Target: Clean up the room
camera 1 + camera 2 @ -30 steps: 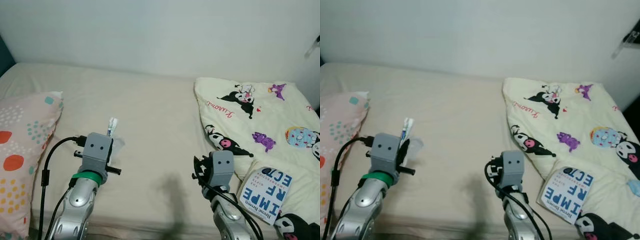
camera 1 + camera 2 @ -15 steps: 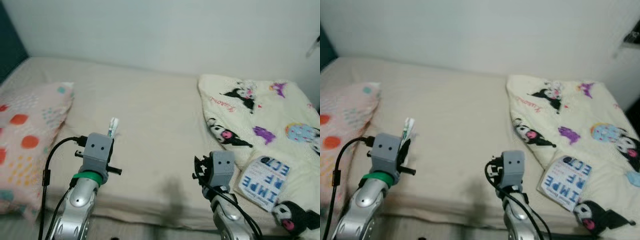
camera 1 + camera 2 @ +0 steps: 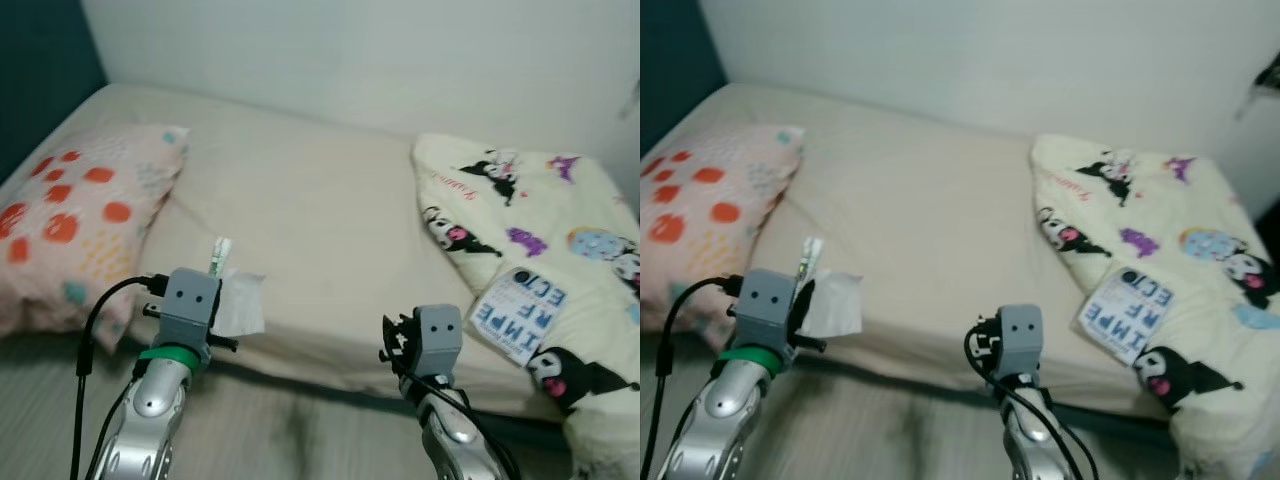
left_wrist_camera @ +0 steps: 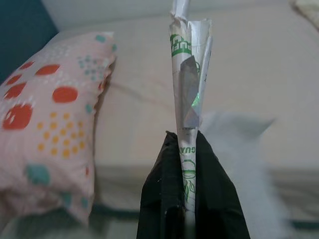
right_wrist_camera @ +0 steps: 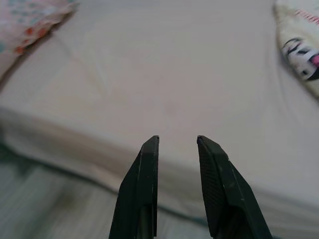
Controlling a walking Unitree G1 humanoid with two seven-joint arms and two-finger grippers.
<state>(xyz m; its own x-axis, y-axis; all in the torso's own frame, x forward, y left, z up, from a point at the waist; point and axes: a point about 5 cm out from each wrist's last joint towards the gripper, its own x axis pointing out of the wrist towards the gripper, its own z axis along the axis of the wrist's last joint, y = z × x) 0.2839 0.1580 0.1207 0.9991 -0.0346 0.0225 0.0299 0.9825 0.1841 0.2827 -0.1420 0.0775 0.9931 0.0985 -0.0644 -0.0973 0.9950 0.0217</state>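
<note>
My left gripper (image 4: pixel 182 138) is shut on a crumpled white wrapper with green print (image 4: pixel 188 89), which stands up from between its black fingers. A white tissue (image 3: pixel 240 305) hangs beside the wrapper at the same gripper (image 3: pixel 222 290); it is blurred in the left wrist view, and I cannot tell whether it is pinched too. My right gripper (image 5: pixel 178 139) is open with nothing between its fingers, held in front of the bed's near edge (image 3: pixel 330 360).
A beige bed (image 3: pixel 300 220) lies ahead, with a pink spotted pillow (image 3: pixel 80 220) on its left. On its right is a cream cartoon-print blanket (image 3: pixel 530 220) with a blue-lettered book (image 3: pixel 520 312) on it. Grey floor (image 3: pixel 300 440) lies below me and a white wall (image 3: pixel 350 50) stands behind the bed.
The whole picture has shifted: the bed now sits farther off, and its front edge and the floor have come into view. Both arms keep the same pose.
</note>
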